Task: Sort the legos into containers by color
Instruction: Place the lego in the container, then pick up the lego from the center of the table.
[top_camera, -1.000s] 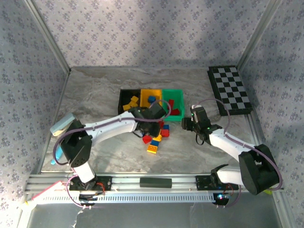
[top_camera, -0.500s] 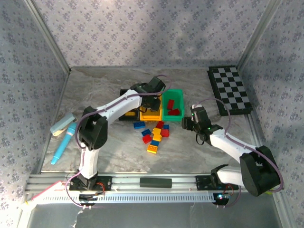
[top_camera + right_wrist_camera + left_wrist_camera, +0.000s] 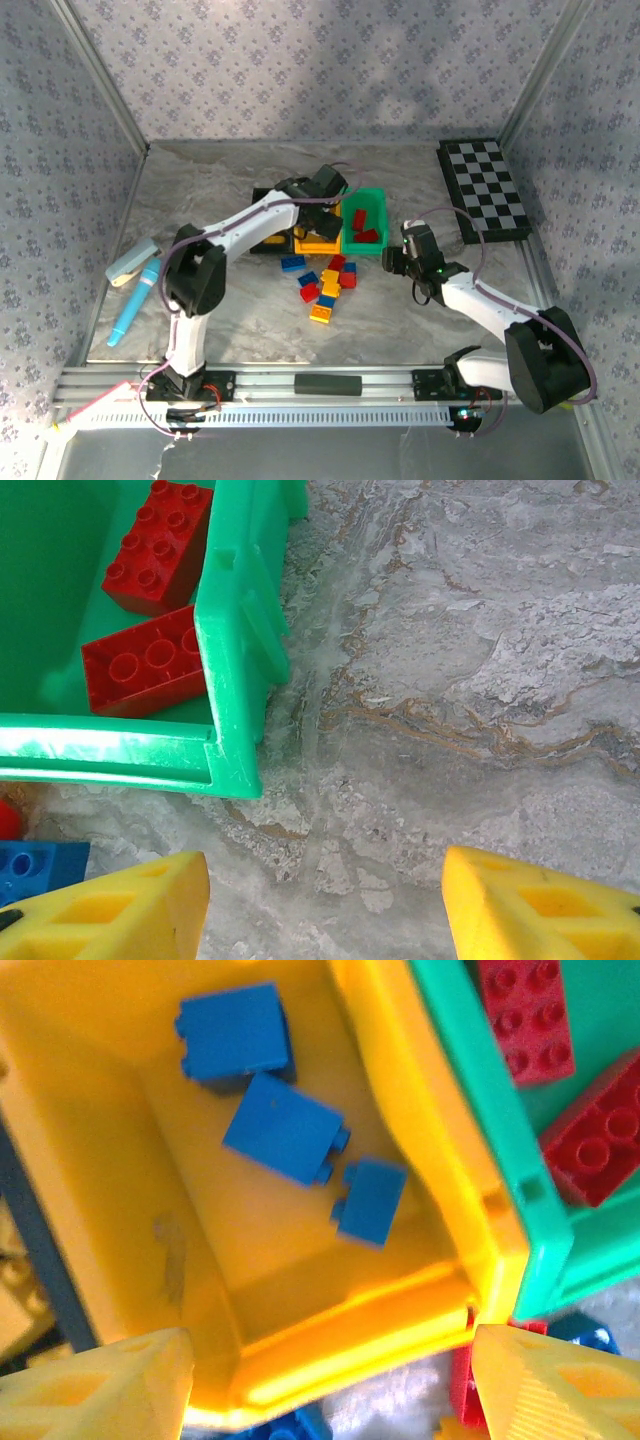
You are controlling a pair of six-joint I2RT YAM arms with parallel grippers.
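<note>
Over grey marbled table [image 3: 200,190], hovered left gripper [image 3: 330,1380] spread and empty above yellow bin [image 3: 420,1130], three blue bricks [image 3: 285,1125] lying in it below. Rested right gripper [image 3: 320,910] equally spread, empty, green bin [image 3: 235,630] ahead-left. Possibly risked a finger catching the yellow bin's wall on withdrawal, tipping sorted bricks.

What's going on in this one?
Colour sorting is under way. The left hand hangs open and empty above the yellow bin, which holds three blue bricks. The right hand hovers open over the table beside the green bin, which holds red bricks. Loose bricks lie in front, unsorted.
</note>
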